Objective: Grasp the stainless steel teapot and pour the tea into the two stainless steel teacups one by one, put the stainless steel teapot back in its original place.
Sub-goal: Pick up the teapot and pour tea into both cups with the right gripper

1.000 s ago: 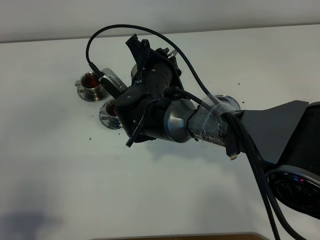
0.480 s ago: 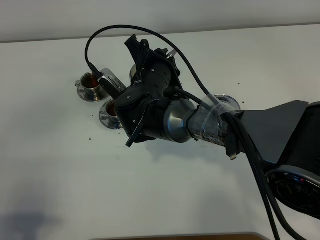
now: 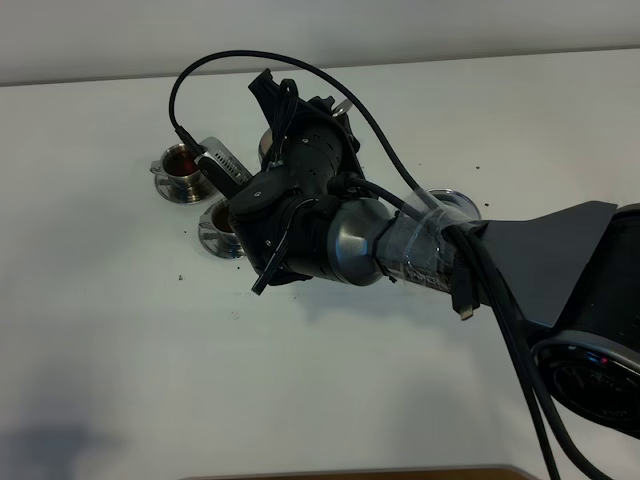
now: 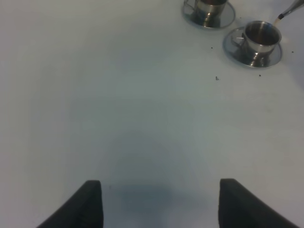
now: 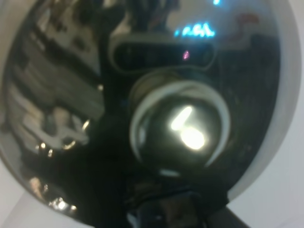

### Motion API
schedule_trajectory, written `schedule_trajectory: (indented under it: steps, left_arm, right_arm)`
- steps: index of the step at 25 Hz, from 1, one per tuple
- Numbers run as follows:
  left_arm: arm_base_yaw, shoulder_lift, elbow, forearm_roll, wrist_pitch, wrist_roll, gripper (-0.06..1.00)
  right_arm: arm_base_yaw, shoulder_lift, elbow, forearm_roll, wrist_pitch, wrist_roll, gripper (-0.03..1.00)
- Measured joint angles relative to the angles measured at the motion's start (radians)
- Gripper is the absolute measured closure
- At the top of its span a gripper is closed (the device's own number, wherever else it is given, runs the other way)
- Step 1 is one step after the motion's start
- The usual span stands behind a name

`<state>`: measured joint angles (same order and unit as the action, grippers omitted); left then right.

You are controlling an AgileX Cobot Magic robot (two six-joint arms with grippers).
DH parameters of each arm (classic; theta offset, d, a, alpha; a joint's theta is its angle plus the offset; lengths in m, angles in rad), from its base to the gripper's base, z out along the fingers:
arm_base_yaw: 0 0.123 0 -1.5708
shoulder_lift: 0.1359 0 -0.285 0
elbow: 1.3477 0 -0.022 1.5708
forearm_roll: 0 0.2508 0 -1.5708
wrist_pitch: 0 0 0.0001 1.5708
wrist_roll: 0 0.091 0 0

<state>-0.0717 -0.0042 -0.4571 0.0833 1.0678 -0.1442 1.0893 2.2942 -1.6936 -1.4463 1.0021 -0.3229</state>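
Exterior high view: you count two steel teacups (image 3: 183, 163), both holding dark tea. Right gripper (image 3: 300, 130) is clamped on the mirror-bright teapot (image 5: 142, 109); left gripper (image 4: 159, 202) stands open, empty.

You are looking at a robot test bench, a lab sort of place: a bare white worktop (image 3: 120, 360) against a plain pale wall (image 3: 420, 25) (no household furnishings), cabled black robot arm (image 3: 420, 250).

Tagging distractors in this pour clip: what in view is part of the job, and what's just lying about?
Job:
- teapot
- teacup by the spout, on its saucer
- other teacup, on its saucer
- empty saucer

Lying about:
- dark specks on the table
- left pincer, open and idle
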Motion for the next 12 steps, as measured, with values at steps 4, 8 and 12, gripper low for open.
schedule_trajectory:
  steps: [4, 8, 12]
  left_arm:
    - [0.000, 0.000, 0.000, 0.000, 0.000, 0.000, 0.36]
    - [0.000, 0.000, 0.000, 0.000, 0.000, 0.000, 0.36]
    - [0.000, 0.000, 0.000, 0.000, 0.000, 0.000, 0.36]
  right_arm:
    - [0.000, 0.000, 0.000, -0.001, -0.001, 0.000, 0.78]
    - [0.000, 0.000, 0.000, 0.003, -0.007, 0.000, 0.78]
    - [0.000, 0.000, 0.000, 0.039, -0.008, 0.027, 0.78]
